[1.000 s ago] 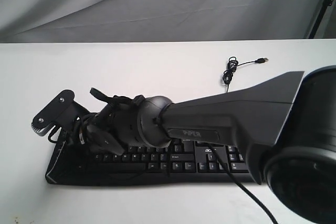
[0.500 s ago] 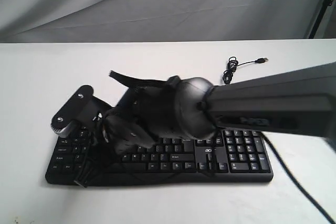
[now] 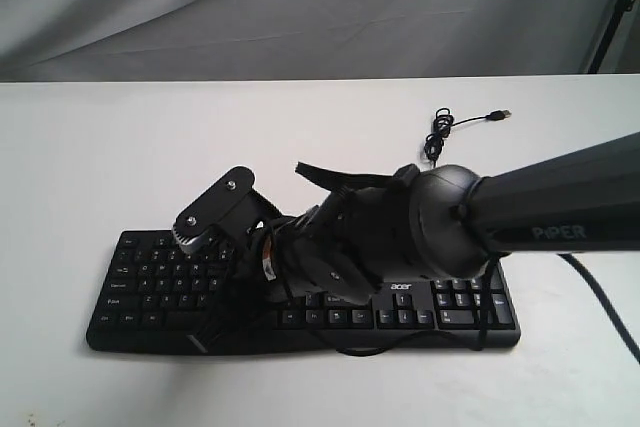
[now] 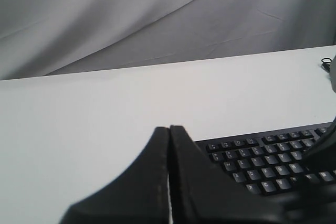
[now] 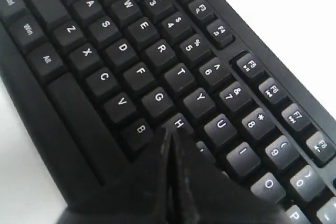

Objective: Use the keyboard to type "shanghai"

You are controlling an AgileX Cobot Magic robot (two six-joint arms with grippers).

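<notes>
The black keyboard [image 3: 455,309] lies across the front of the white table, and my right arm reaches over it from the right. In the right wrist view my right gripper [image 5: 169,136] is shut with nothing in it, its tips at the near edge of the H key [image 5: 179,123]. From the exterior view the right gripper [image 3: 235,302] blends into the dark keys. The left gripper [image 4: 169,129] is shut and empty, beside the keyboard's [image 4: 265,167] left end; it does not show in the exterior view.
The keyboard's thin USB cable [image 3: 440,132] is coiled on the table [image 3: 100,147] behind the keyboard, plug pointing right. A grey cloth backdrop [image 3: 300,7] hangs behind the table. A black stand leg [image 3: 610,17] leans at the far right.
My right arm has swung to the right along the keyboard, from its left end to the middle letter keys. The keyboard's left part is now uncovered.
</notes>
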